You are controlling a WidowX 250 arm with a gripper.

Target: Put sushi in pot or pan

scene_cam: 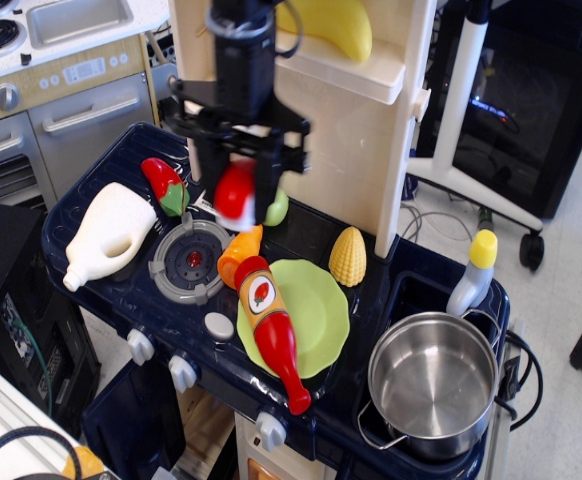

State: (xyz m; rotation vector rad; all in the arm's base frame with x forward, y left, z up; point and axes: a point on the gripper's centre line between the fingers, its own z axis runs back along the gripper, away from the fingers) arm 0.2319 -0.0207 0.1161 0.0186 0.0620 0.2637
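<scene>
A dark blue toy-kitchen surface (121,290) stands in a room with a grey toy oven (66,110) at ten o'clock. The shiny round steel pot (433,382) sits at five o'clock, well apart. The black pincer (237,190), raised above the stove, is clamped on the glossy red-and-white toy sushi (236,194).

A cream toy-kitchen tower (341,150) rises behind the dark blue counter (101,290). At upper left stands a silver play stove (61,90) with knobs and drawer handles. On the right, a white wheeled stand (466,120) and black furniture (541,110) sit on a pale floor (571,400).
</scene>
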